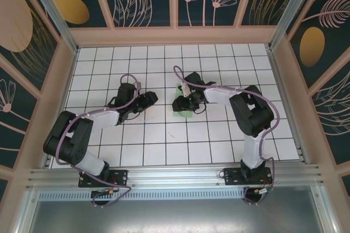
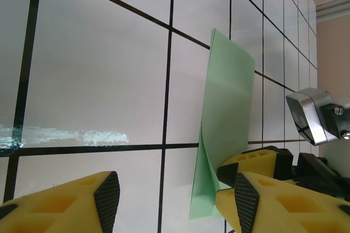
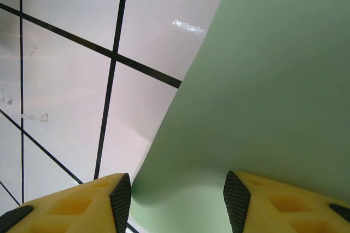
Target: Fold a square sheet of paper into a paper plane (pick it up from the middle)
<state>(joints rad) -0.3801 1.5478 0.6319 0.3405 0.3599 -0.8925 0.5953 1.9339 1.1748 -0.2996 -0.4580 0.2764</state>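
Observation:
The pale green square sheet of paper lies on the white grid tiles at about the table's middle. It is bent along a fold, with one flap standing up from the tiles. I cannot make out a paper plane shape in it. My right gripper hangs over the sheet, open, its fingertips straddling the curved green surface. My left gripper is open to the left of the sheet, whose lower edge reaches in beside its right finger. In the top view the left gripper sits about one tile from the paper.
A yellow finger and the metal camera block of the right arm stand close behind the paper. Wooden walls and aluminium posts enclose the tiled table. Both arm bases sit at the near rail.

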